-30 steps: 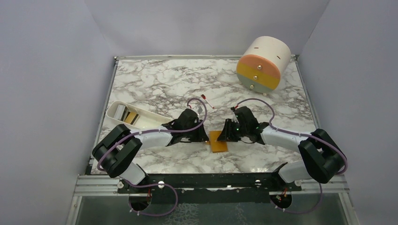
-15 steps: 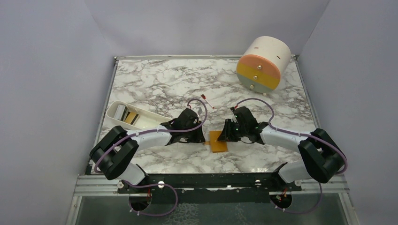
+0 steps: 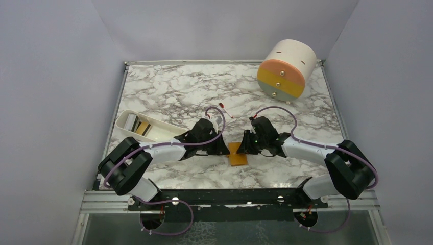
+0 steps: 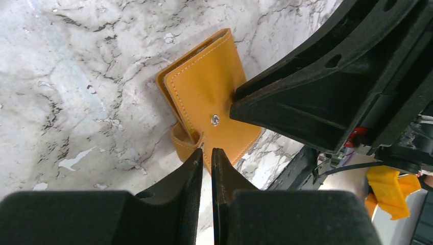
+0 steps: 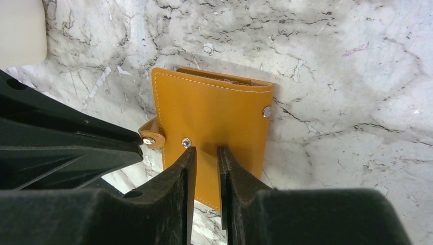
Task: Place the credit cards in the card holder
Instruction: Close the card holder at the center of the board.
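Two grippers meet at the card holder [image 5: 214,112]. The left gripper [image 4: 207,151] has its jaws almost together at the edge beside the strap [image 4: 183,139]. The right gripper [image 5: 206,149] keeps a narrow gap over the holder's face. Whether either one pinches the leather, I cannot tell. The holder lies folded on the table [image 3: 173,87] between the arms. Cards [image 3: 143,127] lie in the tray [image 3: 124,116] at the left.
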### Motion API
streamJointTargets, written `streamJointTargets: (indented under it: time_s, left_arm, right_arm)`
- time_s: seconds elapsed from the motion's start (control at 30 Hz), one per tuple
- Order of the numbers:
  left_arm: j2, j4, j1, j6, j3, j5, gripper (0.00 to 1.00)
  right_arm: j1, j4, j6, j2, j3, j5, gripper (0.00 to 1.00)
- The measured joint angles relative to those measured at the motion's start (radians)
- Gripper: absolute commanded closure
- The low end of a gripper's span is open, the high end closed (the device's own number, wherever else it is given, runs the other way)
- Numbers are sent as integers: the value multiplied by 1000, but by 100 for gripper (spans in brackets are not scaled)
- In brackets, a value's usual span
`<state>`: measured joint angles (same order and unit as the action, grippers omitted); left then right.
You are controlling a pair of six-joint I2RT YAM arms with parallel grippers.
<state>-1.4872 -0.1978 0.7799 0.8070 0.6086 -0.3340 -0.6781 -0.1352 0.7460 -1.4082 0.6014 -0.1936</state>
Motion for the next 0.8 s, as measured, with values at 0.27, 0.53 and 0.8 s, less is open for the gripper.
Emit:
streamJointTargets:
  time_s: [0.27,0.53,0.8]
  left_arm:
    - [-4,-29,0,9,-1,-13,86]
    - [11,90,-1,-51,34,53,62]
    - [24,164,-1,-124,99,73,42]
  right_arm:
    - [-8,-2,-1,-5,5,11,79]
    - [-12,-15,-3,-3,13,17,79]
    - [-14,-17,-5,-3,14,22,79]
